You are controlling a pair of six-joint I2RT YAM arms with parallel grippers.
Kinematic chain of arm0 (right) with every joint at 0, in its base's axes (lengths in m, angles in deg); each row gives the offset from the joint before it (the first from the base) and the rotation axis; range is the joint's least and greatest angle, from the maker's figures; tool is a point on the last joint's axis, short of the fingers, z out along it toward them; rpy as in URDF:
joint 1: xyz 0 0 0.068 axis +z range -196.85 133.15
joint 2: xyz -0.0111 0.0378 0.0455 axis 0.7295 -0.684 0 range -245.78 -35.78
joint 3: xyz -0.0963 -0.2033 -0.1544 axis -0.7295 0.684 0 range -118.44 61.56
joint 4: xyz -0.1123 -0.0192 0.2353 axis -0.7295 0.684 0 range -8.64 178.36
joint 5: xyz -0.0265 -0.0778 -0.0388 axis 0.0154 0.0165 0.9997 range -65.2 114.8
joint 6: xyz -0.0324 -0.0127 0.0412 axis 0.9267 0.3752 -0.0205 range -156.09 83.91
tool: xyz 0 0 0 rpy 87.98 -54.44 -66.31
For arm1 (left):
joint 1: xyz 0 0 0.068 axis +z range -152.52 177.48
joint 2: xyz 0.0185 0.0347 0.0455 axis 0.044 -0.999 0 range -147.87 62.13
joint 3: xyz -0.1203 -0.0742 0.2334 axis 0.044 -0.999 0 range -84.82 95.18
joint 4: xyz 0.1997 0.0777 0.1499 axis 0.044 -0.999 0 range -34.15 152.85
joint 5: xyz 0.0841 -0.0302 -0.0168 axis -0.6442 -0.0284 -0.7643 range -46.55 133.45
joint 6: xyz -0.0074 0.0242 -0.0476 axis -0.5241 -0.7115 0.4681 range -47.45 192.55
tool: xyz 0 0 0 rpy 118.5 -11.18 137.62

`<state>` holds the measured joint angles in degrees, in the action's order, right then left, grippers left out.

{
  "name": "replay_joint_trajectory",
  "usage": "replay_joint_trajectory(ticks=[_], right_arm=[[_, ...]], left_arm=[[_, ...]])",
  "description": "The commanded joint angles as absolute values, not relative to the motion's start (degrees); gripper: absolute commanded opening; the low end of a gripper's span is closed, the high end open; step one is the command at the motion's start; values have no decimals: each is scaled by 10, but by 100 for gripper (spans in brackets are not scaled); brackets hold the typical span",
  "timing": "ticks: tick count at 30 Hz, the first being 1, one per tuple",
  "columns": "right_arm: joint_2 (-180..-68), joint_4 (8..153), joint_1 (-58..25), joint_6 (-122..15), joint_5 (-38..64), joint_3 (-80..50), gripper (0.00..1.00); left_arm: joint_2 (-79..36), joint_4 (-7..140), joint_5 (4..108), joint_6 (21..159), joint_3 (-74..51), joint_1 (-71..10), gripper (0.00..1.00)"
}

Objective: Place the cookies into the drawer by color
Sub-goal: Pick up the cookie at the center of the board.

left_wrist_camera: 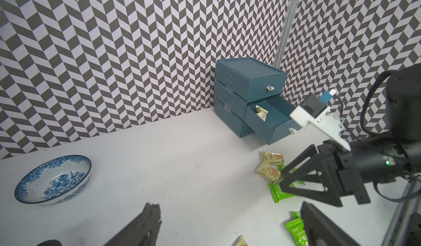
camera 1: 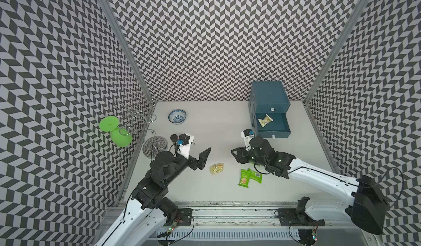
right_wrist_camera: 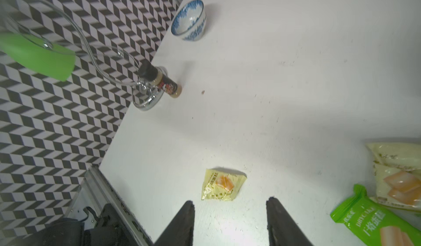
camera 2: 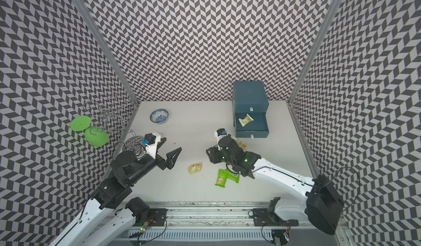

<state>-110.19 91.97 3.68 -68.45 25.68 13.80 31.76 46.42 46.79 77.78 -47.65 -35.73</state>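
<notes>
— The right gripper (right_wrist_camera: 230,205)?
— Jaws apart, nothing between them; a pale yellow packet (right_wrist_camera: 222,184) lies just ahead of its tips. The left gripper (camera 2: 169,148) is spread wide, bare too.
— Anything hidden?
— Two more yellow packets (left_wrist_camera: 270,173), partly under the right arm (camera 1: 319,174), with green packets (camera 1: 245,178) overlapping nearby.
— The drawers?
— The middle drawer (camera 1: 279,123) stands pulled out, one yellow cookie packet (camera 1: 265,120) inside; the top drawer (left_wrist_camera: 266,82) shut.

The white counter (camera 1: 216,131) carries a blue-patterned bowl (camera 1: 177,116), a wire stand (camera 1: 155,145) with a spice jar (right_wrist_camera: 159,81) beside it, a blue drawer chest (camera 1: 268,97) (middle drawer open), a pale yellow packet (camera 1: 216,168) and green packets (camera 1: 245,178) nearby.
</notes>
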Motion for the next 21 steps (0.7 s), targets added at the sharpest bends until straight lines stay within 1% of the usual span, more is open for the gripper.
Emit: replay_joint_trajectory(ticks=[1, 8, 13, 21], right_arm=[[-1136, 893, 57, -684, 245, 149, 52], [-1226, 843, 86, -705, 210, 140, 52], [-1281, 826, 94, -710, 214, 126, 51], [-1331, 790, 94, -727, 216, 122, 47]], left_arm=[[316, 459, 463, 780, -479, -354, 100], [316, 459, 462, 780, -478, -354, 100], [315, 459, 463, 780, -478, -354, 99], [316, 459, 464, 780, -479, -353, 99]])
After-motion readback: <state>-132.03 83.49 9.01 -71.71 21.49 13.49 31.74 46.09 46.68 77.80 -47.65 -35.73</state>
